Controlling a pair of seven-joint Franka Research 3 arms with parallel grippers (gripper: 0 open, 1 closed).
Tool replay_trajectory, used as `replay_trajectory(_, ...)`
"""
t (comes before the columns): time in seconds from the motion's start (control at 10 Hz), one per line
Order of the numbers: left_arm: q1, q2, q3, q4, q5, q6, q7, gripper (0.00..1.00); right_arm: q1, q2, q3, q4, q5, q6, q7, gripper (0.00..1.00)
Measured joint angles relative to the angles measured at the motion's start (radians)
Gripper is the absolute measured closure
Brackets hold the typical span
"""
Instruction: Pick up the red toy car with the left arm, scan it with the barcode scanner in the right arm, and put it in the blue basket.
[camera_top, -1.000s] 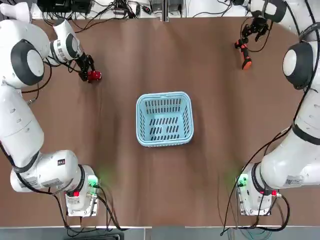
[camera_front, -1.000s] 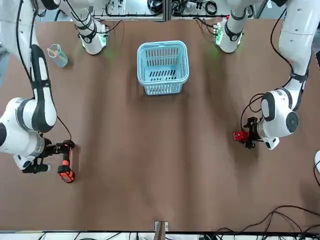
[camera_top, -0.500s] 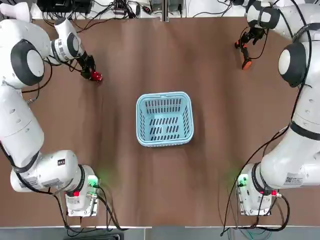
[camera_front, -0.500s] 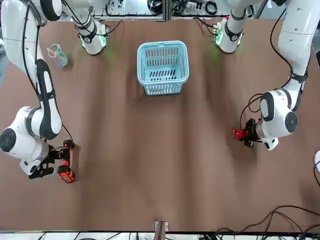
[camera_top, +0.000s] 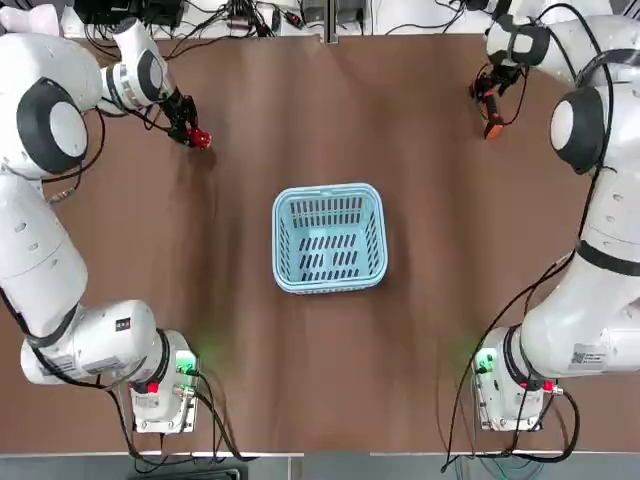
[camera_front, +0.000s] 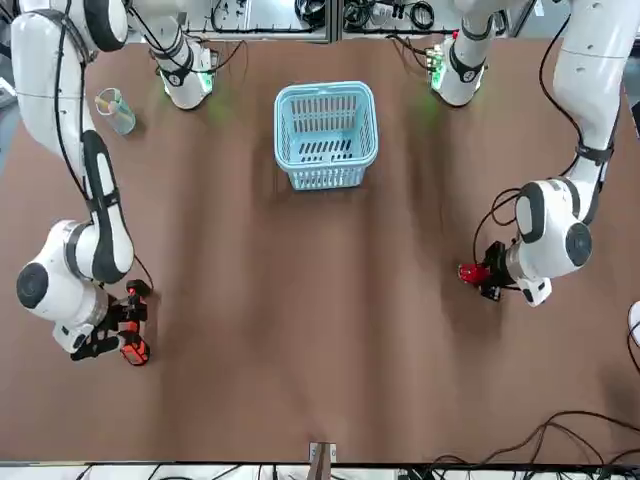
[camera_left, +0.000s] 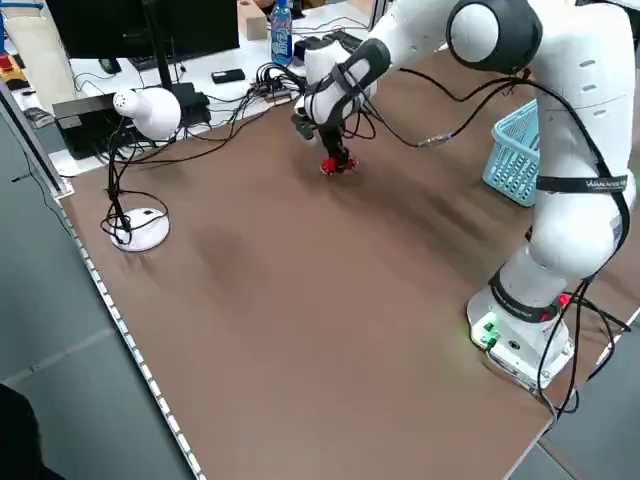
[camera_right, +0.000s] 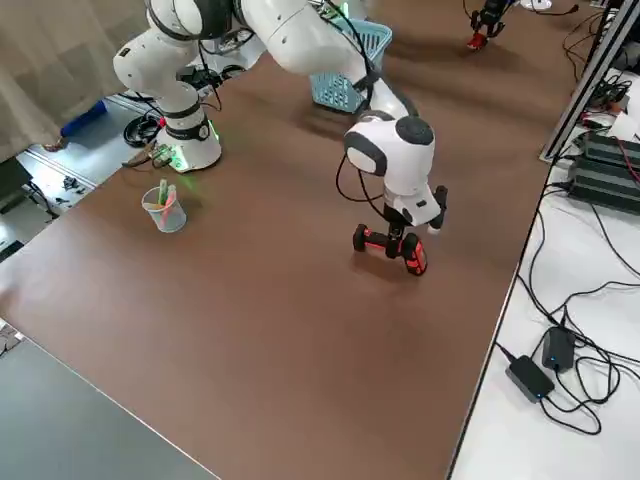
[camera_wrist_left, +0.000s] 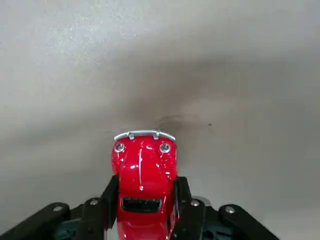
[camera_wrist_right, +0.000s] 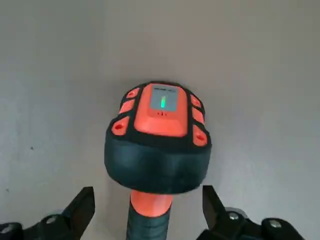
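My left arm (camera_top: 40, 250) is a chain of fat glossy white shells with dark grey round caps over the joints, and a grey band rings one link. Thin black cables loop beside its wrist, near my small black left gripper (camera_wrist_left: 145, 210), whose fingers (camera_wrist_left: 102, 210) carry silver screw heads. My right arm (camera_top: 600, 240) has the same white shells and grey caps, with black cables trailing along it. Each round base at my edge of the brown table (camera_top: 430, 200) shows a green light and a red button.
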Motion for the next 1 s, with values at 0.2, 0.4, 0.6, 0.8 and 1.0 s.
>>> replay_trajectory(0.2,0.005,-0.007,-0.02,0.041,-0.045,-0.039,0.0,0.51,0.0,0.005,0.0,0.0,0.011,0.004,-0.011,0.15)
replay_trajectory(0.4,0.009,-0.017,-0.023,0.084,-0.098,-0.084,-0.001,0.51,0.0,0.006,0.0,0.0,0.014,0.005,-0.013,0.38)
replay_trajectory(0.6,0.025,-0.023,-0.023,0.134,-0.154,-0.172,-0.001,0.51,0.0,0.006,0.0,0.0,0.018,0.005,-0.013,0.57)
replay_trajectory(0.8,0.035,-0.023,-0.023,0.145,-0.187,-0.191,-0.002,0.51,0.0,0.007,0.0,0.0,0.021,0.004,-0.014,0.63)
replay_trajectory(1.0,0.036,-0.023,-0.032,0.147,-0.225,-0.191,0.003,0.51,0.0,0.007,0.0,0.0,0.021,0.003,-0.014,0.63)
